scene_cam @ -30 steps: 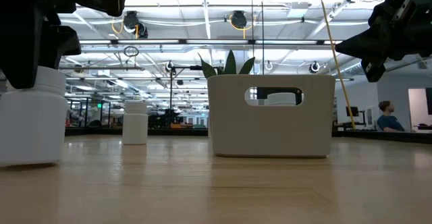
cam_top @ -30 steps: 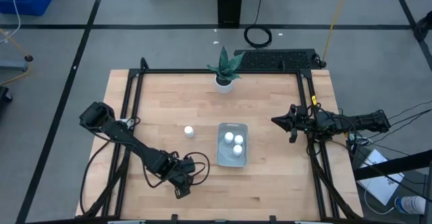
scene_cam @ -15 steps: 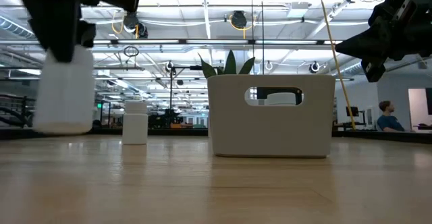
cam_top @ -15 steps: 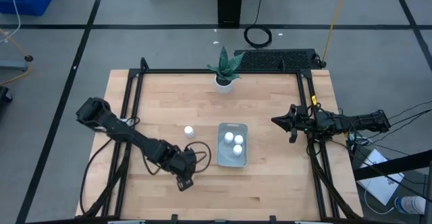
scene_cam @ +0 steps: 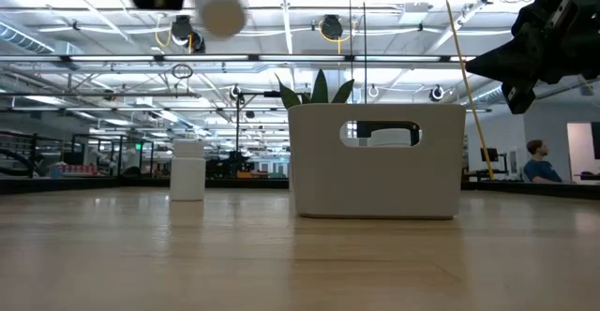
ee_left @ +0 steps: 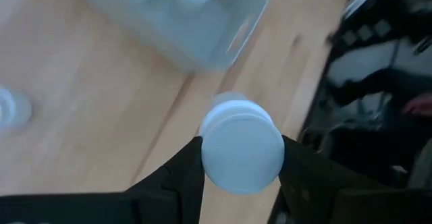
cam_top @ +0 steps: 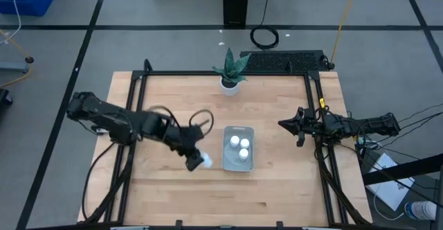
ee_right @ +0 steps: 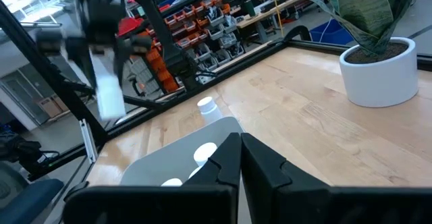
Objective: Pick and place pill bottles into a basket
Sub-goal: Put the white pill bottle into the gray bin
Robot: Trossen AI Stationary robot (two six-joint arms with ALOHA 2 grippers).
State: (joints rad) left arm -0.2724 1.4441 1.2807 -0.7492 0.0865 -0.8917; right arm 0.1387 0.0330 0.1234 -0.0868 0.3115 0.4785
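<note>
I have my left tool [cam_top: 196,158] clamped on a pill bottle [ee_left: 241,143], carried in the air just beside the basket [cam_top: 239,147], which holds three bottles. Another bottle [scene_cam: 187,170] stands on the table [cam_top: 277,105]. My right tool [cam_top: 285,125] waits closed at the table's right edge.

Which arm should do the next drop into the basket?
Left. The left gripper already holds a pill bottle in the air just beside the basket, which has three bottles in it. The right gripper waits at the table's right edge, jaws shut and empty.
</note>
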